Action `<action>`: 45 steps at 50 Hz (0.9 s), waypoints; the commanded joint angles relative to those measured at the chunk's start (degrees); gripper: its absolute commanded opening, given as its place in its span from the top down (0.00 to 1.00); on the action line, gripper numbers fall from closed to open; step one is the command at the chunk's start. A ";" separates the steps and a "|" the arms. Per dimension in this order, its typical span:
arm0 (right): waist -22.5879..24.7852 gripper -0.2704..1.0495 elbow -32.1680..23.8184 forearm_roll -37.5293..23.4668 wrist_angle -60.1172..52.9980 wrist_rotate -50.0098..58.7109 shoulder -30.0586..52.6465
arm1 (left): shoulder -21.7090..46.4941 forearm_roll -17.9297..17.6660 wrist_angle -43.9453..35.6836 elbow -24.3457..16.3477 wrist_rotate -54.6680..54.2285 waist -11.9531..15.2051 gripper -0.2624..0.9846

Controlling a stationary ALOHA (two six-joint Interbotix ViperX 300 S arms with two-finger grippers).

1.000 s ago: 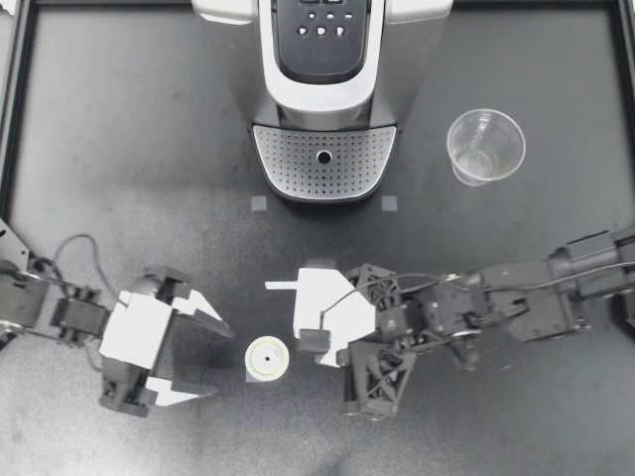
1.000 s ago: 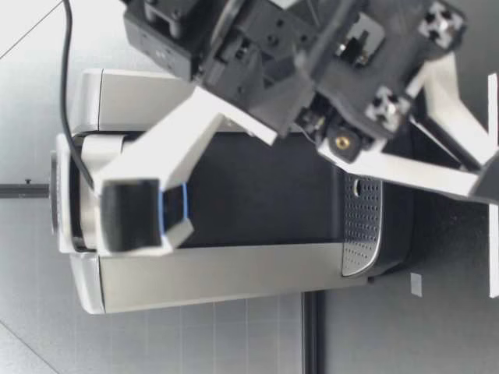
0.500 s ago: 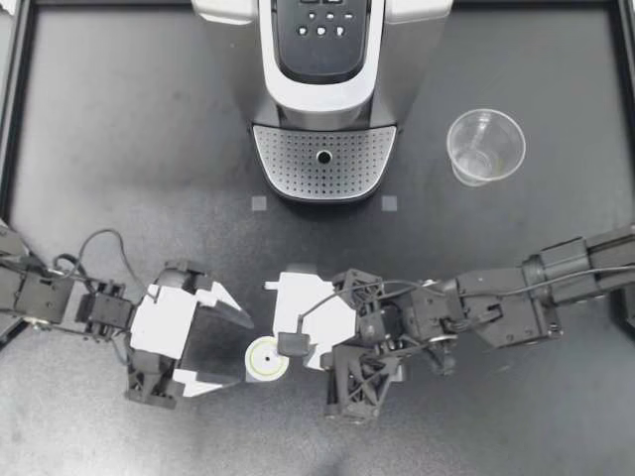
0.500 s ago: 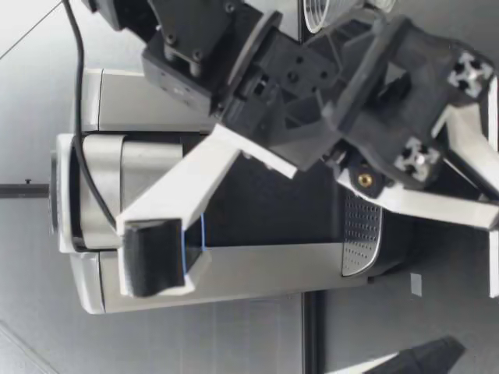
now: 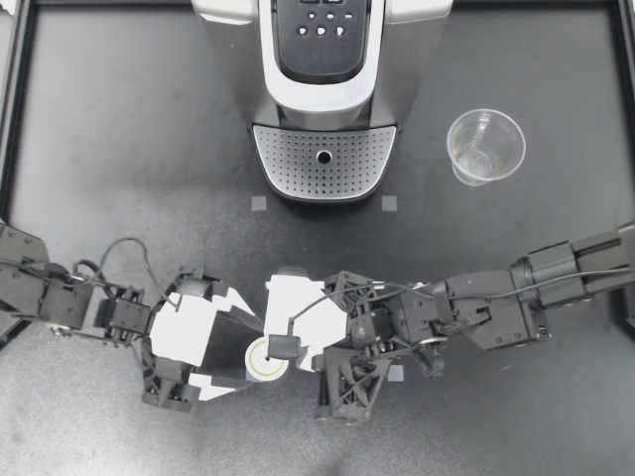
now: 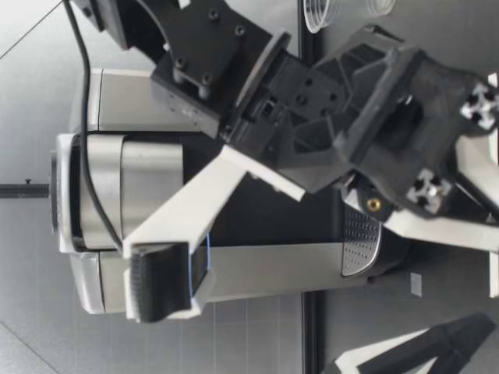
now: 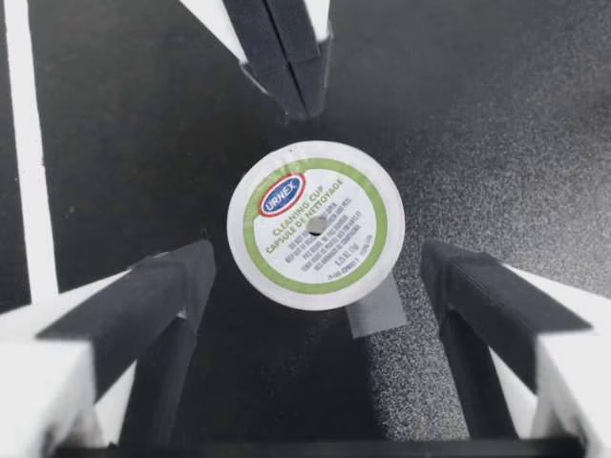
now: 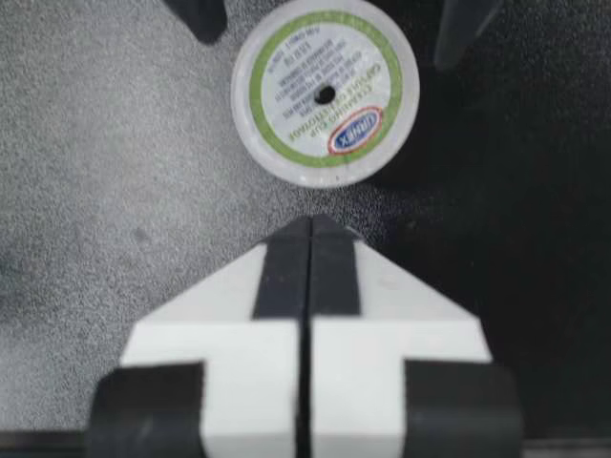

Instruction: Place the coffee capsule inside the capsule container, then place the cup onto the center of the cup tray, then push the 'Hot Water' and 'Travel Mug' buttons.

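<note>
The coffee capsule [image 5: 267, 358] sits lid-up on the dark counter [image 5: 119, 198], well in front of the coffee machine [image 5: 322, 89], over a small grey tape mark [image 7: 374, 312]. My left gripper [image 5: 241, 349] is spread wide around it, with a pad on either side and neither touching. My right gripper [image 5: 286, 347], fingers pressed together, points at the capsule's rim from the opposite side, its tip just short of it. The clear plastic cup [image 5: 485, 146] stands upright beside the machine's perforated cup tray [image 5: 323, 174], well apart from both arms. The capsule's white lid carries a green ring, small print and a red-and-blue oval badge.
</note>
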 commanded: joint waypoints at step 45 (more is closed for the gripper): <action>0.26 0.77 -3.43 -0.18 0.35 -0.26 0.62 | 2.64 0.00 -0.18 -3.78 -0.09 0.18 0.22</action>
